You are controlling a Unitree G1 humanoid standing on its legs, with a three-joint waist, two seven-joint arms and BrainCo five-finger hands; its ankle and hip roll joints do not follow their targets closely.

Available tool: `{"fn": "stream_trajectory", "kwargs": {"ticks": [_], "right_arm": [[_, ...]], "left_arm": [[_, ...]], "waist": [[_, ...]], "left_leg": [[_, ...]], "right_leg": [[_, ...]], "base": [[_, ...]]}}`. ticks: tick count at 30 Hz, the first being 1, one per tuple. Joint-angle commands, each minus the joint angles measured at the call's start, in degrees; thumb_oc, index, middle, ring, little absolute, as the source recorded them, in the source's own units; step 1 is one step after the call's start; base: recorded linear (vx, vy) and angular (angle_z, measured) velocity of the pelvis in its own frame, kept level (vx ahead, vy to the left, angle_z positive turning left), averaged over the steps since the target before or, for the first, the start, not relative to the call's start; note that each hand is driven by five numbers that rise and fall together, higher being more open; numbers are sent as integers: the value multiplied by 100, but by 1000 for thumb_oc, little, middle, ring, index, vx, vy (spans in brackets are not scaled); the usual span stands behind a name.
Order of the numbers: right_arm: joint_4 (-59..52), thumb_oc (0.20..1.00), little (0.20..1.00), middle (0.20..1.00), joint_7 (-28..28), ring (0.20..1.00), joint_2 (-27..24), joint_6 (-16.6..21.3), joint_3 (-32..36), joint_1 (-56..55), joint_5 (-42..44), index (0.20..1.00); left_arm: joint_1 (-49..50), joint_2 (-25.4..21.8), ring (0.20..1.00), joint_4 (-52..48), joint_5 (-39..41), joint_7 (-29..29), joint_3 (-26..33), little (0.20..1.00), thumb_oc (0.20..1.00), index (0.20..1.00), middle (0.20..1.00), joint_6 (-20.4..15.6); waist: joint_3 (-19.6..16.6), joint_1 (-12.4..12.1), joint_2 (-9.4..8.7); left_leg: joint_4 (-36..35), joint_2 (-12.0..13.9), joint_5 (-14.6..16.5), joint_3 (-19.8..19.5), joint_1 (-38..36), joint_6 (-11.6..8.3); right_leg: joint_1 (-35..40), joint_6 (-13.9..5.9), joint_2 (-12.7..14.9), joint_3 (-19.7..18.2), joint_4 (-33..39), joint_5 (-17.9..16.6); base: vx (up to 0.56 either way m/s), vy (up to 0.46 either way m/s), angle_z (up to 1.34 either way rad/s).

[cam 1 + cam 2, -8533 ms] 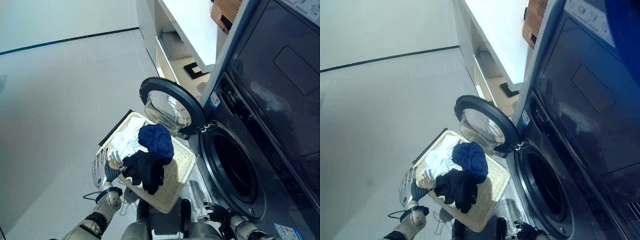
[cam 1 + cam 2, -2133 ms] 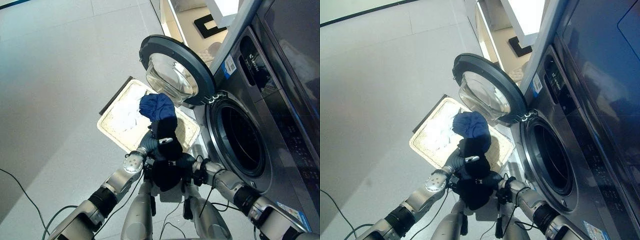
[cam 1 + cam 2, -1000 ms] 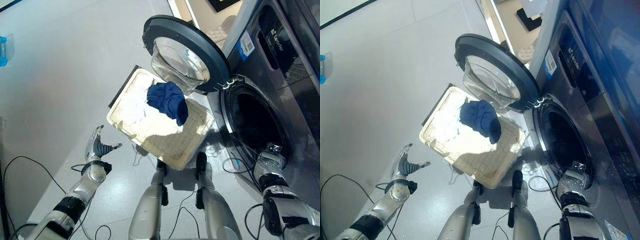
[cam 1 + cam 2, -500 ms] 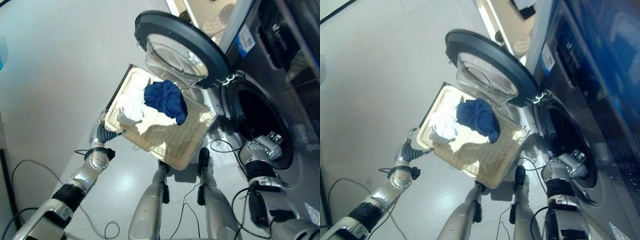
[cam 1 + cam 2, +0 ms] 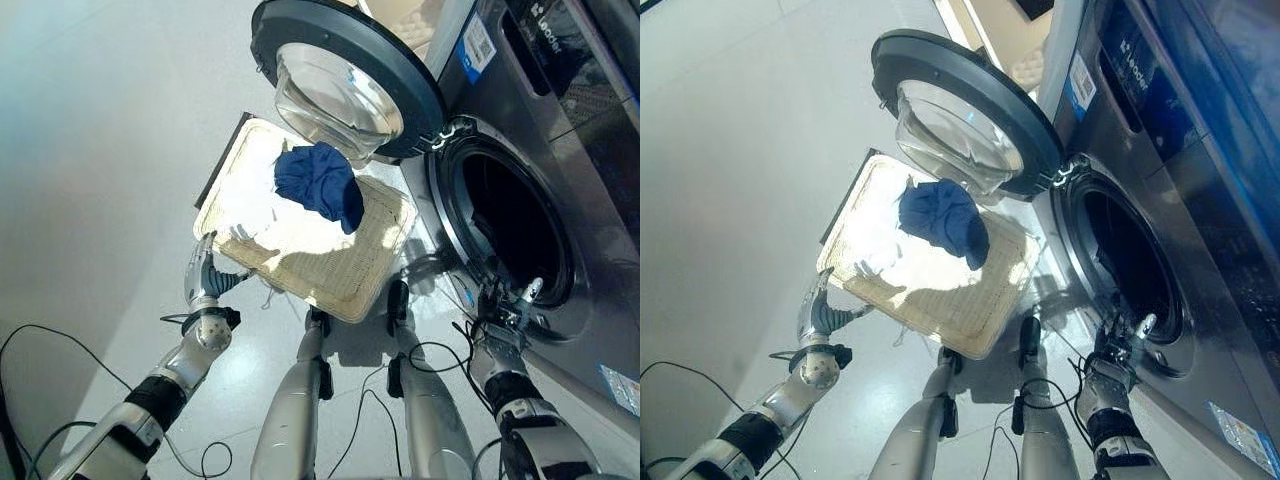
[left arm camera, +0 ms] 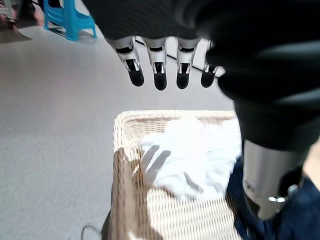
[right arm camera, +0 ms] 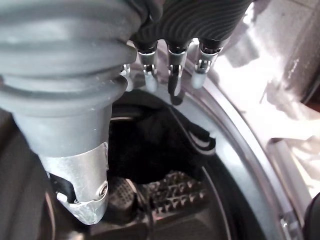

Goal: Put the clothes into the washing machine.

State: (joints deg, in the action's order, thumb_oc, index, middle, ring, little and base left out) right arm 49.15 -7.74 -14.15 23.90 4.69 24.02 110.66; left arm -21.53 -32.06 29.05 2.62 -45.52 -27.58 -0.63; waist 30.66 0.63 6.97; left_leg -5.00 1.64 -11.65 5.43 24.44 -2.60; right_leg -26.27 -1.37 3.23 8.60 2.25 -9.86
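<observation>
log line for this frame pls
black garment: in grey washing machine drum | dark blue garment, white garment: in woven wicker basket | left hand: open, at basket edge | right hand: open, at drum rim

You have the washing machine (image 5: 560,150) on the right, its door (image 5: 345,75) swung open to the left above the far end of the basket (image 5: 330,285), which sits on the floor (image 5: 100,150) just left of the drum opening. In the basket, one garment (image 5: 318,180) lies toward the machine, with the white cloth (image 6: 192,157) left of it, touching. A dark garment (image 7: 155,145) lies inside the drum.
</observation>
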Motion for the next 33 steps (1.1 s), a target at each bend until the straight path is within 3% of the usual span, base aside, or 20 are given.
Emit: {"fn": "stream_trajectory", "kwargs": {"ticks": [1,4,7,15,20,21,26,30,31,32,33], "right_arm": [[-211,1000,1000,1000,-31,1000,-114,3,-134,0,-682,1000],[-165,1000,1000,1000,96,1000,-173,-29,-216,40,-970,1000],[-149,1000,1000,1000,202,1000,-278,-279,-444,76,-1306,1000],[-462,1000,1000,1000,345,1000,-187,-422,-963,8,-1936,1000],[-763,1000,1000,1000,436,1000,-192,-340,-1443,-1,-2866,1000],[-913,1000,1000,1000,464,1000,-234,-391,-1611,9,-3181,1000],[-1185,1000,1000,1000,386,1000,-341,-582,-1968,-3,-3736,1000],[-1387,1000,1000,1000,-45,1000,-432,-1014,-2368,-70,-3536,1000],[-1387,1000,1000,1000,-45,1000,-432,-1014,-2368,-70,-3536,1000],[-1526,1000,1000,1000,-96,1000,-457,-1109,-2527,-96,-3549,1000],[-1537,1000,1000,1000,-93,1000,-457,-1103,-2535,-99,-3552,1000]], "left_arm": [[-239,-52,1000,150,-508,-298,250,1000,1000,1000,1000,26],[-385,-58,1000,257,-536,-270,203,1000,1000,1000,1000,205],[-868,4,1000,868,-586,-237,165,1000,1000,1000,1000,620],[-1530,98,1000,1714,-397,-218,294,1000,1000,1000,1000,1014],[-1816,152,1000,1970,-60,-372,449,1000,1000,1000,1000,1351],[-1909,127,1000,2016,-35,-415,477,1000,1000,1000,1000,1681],[-2127,59,1000,2101,133,-451,511,1000,1000,1000,1000,2043],[-2678,-273,1000,2516,-188,-397,383,1000,1000,1000,1000,2950],[-2678,-273,1000,2516,-188,-397,383,1000,1000,1000,1000,2950],[-2851,-405,1000,2599,-154,-551,286,1000,1000,1000,1000,3314],[-2861,-413,1000,2602,-144,-566,281,1000,1000,1000,1000,3337]], "waist": [[-86,4,-323],[-86,22,-372],[-86,131,-503],[-86,311,-711],[-86,434,-900],[-86,479,-970],[-86,561,-1117],[-86,714,-1349],[-86,714,-1349],[-86,761,-1411],[-86,763,-1415]], "left_leg": [[610,-371,601,19,178,-82],[666,-369,597,27,306,-87],[826,-376,584,90,642,-89],[1294,-397,711,206,1174,-115],[1728,-403,845,322,1603,-123],[1849,-390,872,352,1762,-135],[1940,-371,883,372,1983,-141],[1998,-333,884,356,2241,-140],[1998,-333,884,356,2241,-140],[2010,-315,882,368,2320,-145],[2012,-313,882,369,2327,-145]], "right_leg": [[-160,-375,49,112,-390,208],[-285,-387,42,86,-415,189],[-635,-410,23,-13,-466,110],[-1124,-410,5,-185,-576,35],[-1494,-387,-3,-285,-671,-13],[-1636,-388,-10,-308,-699,-46],[-1853,-396,-38,-339,-714,-108],[-2152,-394,-122,-413,-766,-153],[-2152,-394,-122,-413,-766,-153],[-2245,-392,-142,-439,-766,-170],[-2254,-392,-143,-442,-768,-171]], "base": [[6,76,-1],[2,69,-1],[10,166,-5],[-1,113,-7],[-6,117,-11],[-13,73,-4],[-10,60,-3],[-10,93,-5],[-14,86,-4],[-12,52,-2],[-18,88,-3]]}}
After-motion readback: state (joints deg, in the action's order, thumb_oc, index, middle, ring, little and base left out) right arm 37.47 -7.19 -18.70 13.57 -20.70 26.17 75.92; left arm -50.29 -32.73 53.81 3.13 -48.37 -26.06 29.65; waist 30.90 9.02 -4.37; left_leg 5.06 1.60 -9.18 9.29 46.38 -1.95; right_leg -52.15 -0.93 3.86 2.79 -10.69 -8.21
